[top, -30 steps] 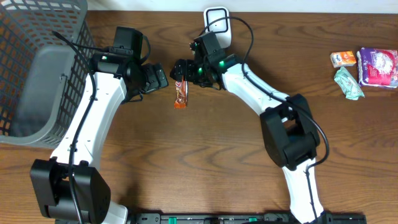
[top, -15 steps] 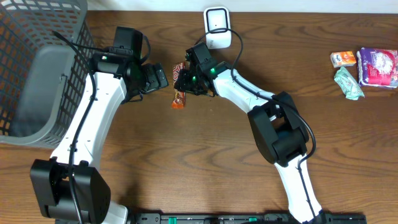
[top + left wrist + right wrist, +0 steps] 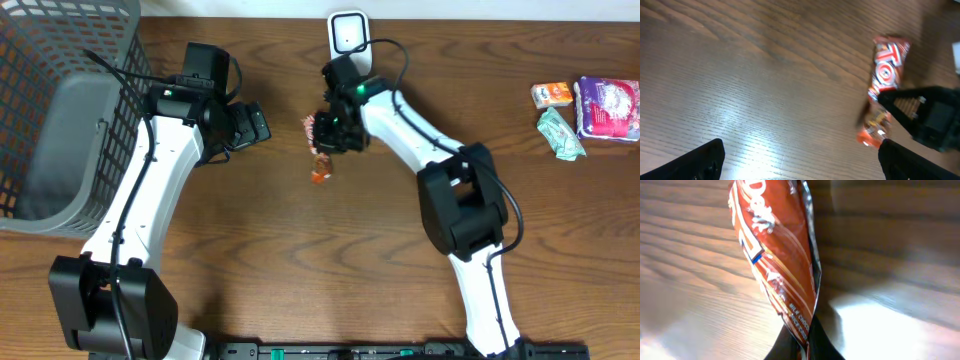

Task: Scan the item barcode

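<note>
While the right gripper is pinched fully closed around the middle of a glossy orange-red candy bar wrapper, the bar sticks out on both sides of it over the brown wooden table; whether either end touches the wood is unclear. From overhead, the bar lies toward twelve o'clock of the table's centre. A white rounded barcode scanner stands at one o'clock from it. The left gripper hovers at ten o'clock from the bar, jaws spread wide, holding nothing. A grey plastic mesh basket fills the ten o'clock corner.

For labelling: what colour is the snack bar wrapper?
Orange-red with white lettering: the foil snack bar wrapper shows best in the right wrist view.
</note>
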